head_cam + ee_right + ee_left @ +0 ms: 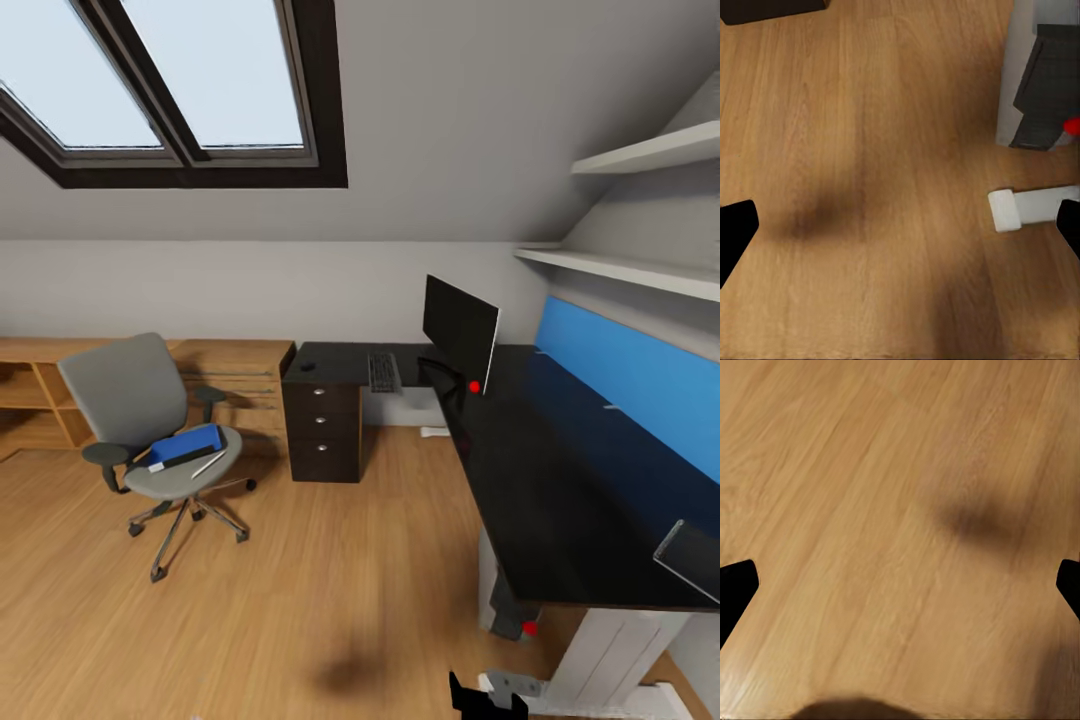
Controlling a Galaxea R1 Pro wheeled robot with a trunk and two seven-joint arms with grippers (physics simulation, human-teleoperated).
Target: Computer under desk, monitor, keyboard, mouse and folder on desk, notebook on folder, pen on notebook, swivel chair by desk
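The flat bright blue folder (186, 446) lies on the seat of the grey padded swivel chair (140, 410), with the thin pale pen (209, 464) just beside it on the seat edge; a notebook cannot be made out. Both sit well ahead of the grippers and off toward the left arm's side. The left gripper (900, 585) and right gripper (900, 225) hang over bare wooden floor (870, 510), fingertips spread wide apart and nothing between them.

Farther off, on the long glossy black desk (560, 480), the wide black monitor (458, 332) stands with the slim dark keyboard (383, 372) just beside it and the small black mouse (307, 366) beyond that.

The step in hand looks like approaching the chair to fetch the folder. The next move probably calls for driving closer until the seat comes within reach.
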